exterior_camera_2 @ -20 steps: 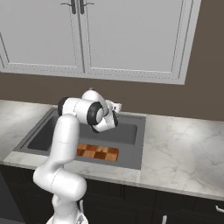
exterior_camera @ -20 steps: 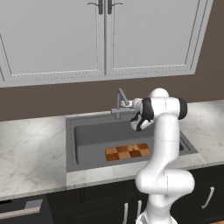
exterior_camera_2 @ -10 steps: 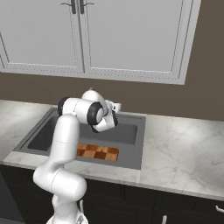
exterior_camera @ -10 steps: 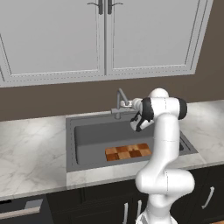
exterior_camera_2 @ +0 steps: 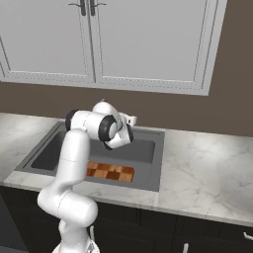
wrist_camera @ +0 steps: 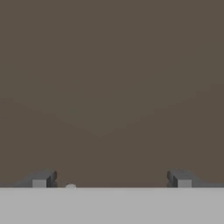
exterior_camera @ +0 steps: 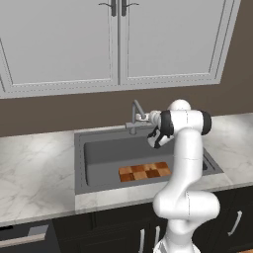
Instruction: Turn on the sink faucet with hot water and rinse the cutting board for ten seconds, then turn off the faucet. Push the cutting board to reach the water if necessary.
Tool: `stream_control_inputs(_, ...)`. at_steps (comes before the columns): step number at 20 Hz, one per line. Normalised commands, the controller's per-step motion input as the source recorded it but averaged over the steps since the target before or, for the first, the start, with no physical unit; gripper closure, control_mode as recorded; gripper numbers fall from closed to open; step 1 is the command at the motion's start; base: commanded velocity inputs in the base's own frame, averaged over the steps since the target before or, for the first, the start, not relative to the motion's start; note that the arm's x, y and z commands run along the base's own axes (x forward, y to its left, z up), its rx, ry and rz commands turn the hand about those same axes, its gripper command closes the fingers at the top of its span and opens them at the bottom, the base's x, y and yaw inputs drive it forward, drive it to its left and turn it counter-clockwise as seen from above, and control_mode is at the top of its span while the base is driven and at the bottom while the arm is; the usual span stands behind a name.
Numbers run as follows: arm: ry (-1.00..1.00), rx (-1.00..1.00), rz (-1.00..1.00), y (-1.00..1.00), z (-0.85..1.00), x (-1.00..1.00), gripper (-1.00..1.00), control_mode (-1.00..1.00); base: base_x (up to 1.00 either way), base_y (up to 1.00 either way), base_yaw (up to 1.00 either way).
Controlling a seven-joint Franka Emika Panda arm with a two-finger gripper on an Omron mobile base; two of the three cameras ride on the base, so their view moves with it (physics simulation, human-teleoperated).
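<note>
Your gripper (exterior_camera: 147, 117) stands with its jaws spread wide and nothing between them; in the hand view the two fingertips (wrist_camera: 40, 181) sit far apart at the bottom with bare brown wall (wrist_camera: 112, 87) ahead, so the hand looks at the backsplash and grasps nothing.

The relation that matters: the faucet (exterior_camera: 135, 114) stands at the back rim of the sink (exterior_camera: 79, 163), just beside the gripper and on its left as the left base view shows it; the hand is level with the spout's upper part, close to it, though you cannot tell from these pictures whether a finger touches the faucet or its lever; the lever itself is too small to make out. I judge the next move to be a short sideways reach to that lever, not a descent.

The board (exterior_camera: 145, 172) lies flat on the sink floor, near the front wall and toward the right half of the basin; its long axis runs along the front edge of the sink, left to right; it is below and in front of the gripper, well apart from it, and it lies forward of the spout's mouth, so it may need a push back toward the faucet once water runs. No stream is visible; the tap looks off.

Count: one arm, one gripper, one faucet, one board, one sink.
</note>
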Motion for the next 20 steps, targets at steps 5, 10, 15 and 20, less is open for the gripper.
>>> stream_control_inputs(5, -0.03, 0.0, 0.0, 0.0, 0.0, 0.0, -1.0, -1.0, 0.0, 0.0, 0.0)
stream_control_inputs(10, -0.03, 0.0, 0.0, 0.0, 0.0, 0.0, -1.0, -1.0, 0.0, 0.0, 0.0)
stream_control_inputs(15, -0.02, 0.0, 0.0, -0.02, -0.01, 0.0, -1.0, -1.0, 0.0, 0.0, 0.0)
stream_control_inputs(20, -0.02, 0.0, 0.0, -0.09, -0.01, 0.0, -1.0, -1.0, 0.0, 0.0, 0.0)
